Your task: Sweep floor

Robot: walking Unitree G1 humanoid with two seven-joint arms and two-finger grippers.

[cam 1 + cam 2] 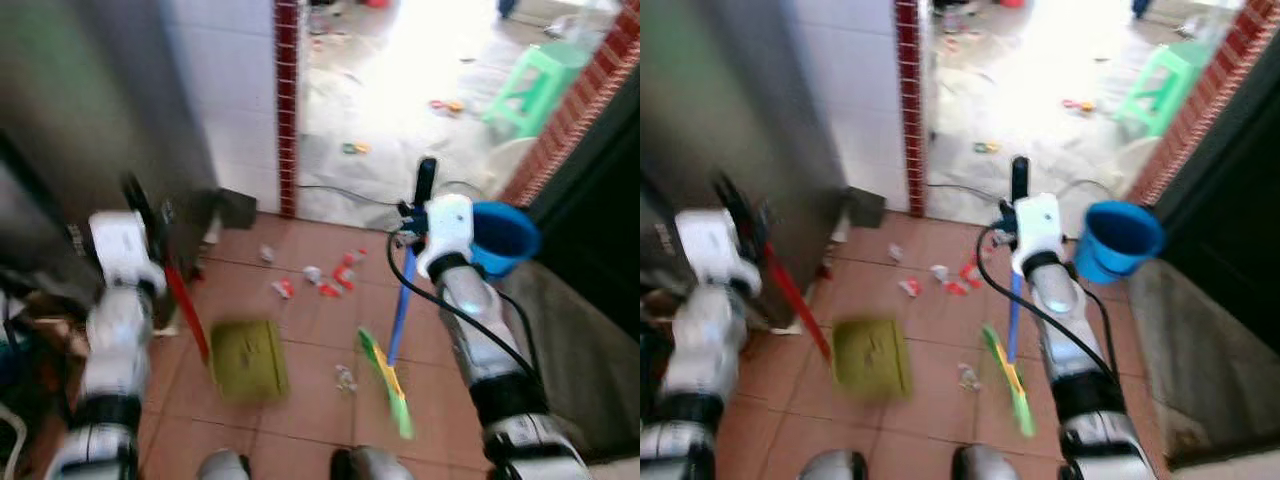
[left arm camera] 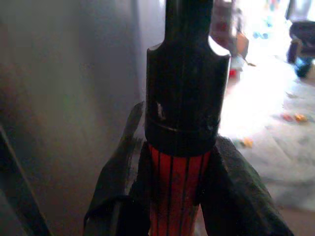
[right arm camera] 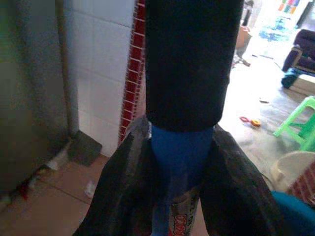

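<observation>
Left claw (image 2: 179, 196) pinches the red, black-capped handle of a dustpan (image 1: 248, 360), its black fingers (image 2: 118, 187) pressed against both sides of the shaft; the olive-green pan moves low over the terracotta tile floor (image 1: 310, 410), down and ahead of that claw, beside a grey metal cabinet (image 1: 90, 110). Scraps of red and white litter (image 1: 320, 278) lie scattered on the tiles between the pan and the broom (image 1: 400, 320). Right claw (image 3: 179, 172) grips the broom's blue shaft just below its black grip, and the shaft slants down to green-yellow bristles resting on the floor near the robot's feet. Just to the right of that claw stands a blue bucket (image 1: 505, 238).
</observation>
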